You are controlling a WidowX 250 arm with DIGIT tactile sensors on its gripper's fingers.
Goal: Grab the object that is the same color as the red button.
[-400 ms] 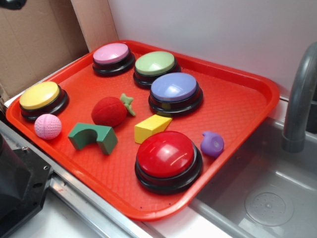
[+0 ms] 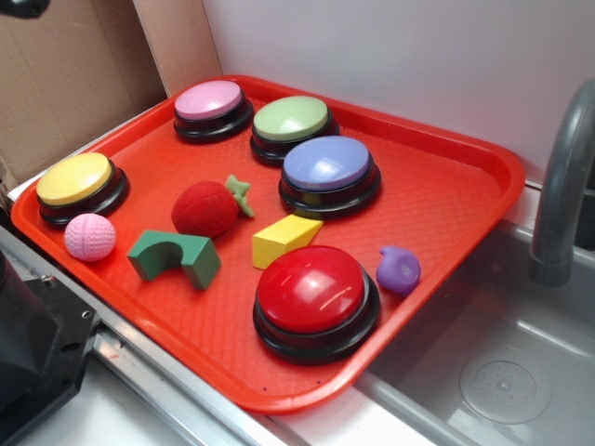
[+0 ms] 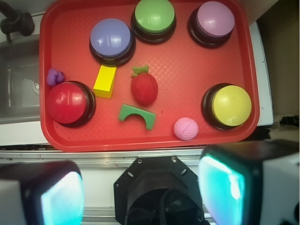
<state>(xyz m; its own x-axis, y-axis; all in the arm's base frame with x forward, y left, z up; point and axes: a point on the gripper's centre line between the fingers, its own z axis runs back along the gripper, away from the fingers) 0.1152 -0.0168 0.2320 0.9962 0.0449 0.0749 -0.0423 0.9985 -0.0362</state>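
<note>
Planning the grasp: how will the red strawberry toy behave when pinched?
The strawberry looks matte and soft, so it probably gives slightly and grips well. Its rounded body may roll if nudged. It seems light, and the open gripper is far off.

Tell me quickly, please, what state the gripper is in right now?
Gripper: open and empty, fingers spread wide, high above the red plastic tray and well clear of the matte red strawberry-like toy.

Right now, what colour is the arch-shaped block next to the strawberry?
Green; the arch block shows best in the wrist view, just below the strawberry.
</note>
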